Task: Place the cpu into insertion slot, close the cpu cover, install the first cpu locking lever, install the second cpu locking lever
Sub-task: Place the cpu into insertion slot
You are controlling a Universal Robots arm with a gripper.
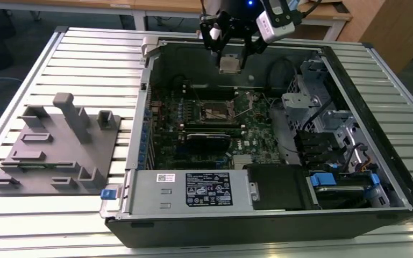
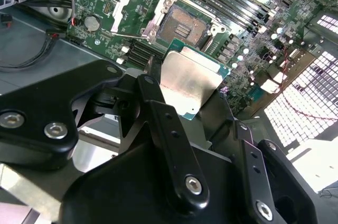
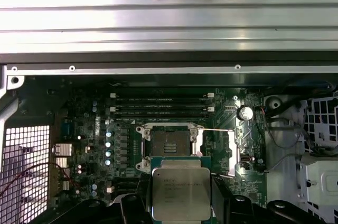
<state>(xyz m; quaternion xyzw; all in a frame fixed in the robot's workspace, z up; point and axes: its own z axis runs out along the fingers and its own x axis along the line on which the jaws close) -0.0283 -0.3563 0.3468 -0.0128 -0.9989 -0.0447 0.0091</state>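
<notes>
**Gripper and cpu.** The gripper point(image 1: 229, 60) hangs over the far end of an open computer case point(image 1: 264, 228), its fingers point(image 2: 158, 113) closed narrowly on two opposite edges of the cpu point(image 1: 229, 65). In both wrist views the cpu point(image 2: 190, 84) point(image 3: 180, 189) is a flat square chip with a pale, dull silver top and a thin green rim. It is held level, in the air, above the motherboard point(image 1: 253, 134) and touching nothing but the fingers.

**Slot.** The slot point(image 3: 170, 143) lies below the cpu and just past its edge. It is a dark square with a silvery rim, uncovered and holding no chip. In the second wrist view the cover point(image 2: 119, 8), a thin silvery frame with a window, stands swung off the slot point(image 2: 185, 26). In the exterior view the slot point(image 1: 216, 112) sits near the middle of the green board, nearer the camera than the gripper. Long black memory slots point(image 3: 161, 105) run beside it.

**Surface.** The case lies on its side on a table point(image 1: 84, 59) of ribbed aluminium slats. A grey fixture plate point(image 1: 56, 150) with raised blocks rests on the table at the exterior view's left, apart from the case. A labelled power supply point(image 1: 192, 191) fills the case's near end.

**Room.** Wooden desks point(image 1: 156, 5) stand behind the table, over a dark floor.
</notes>
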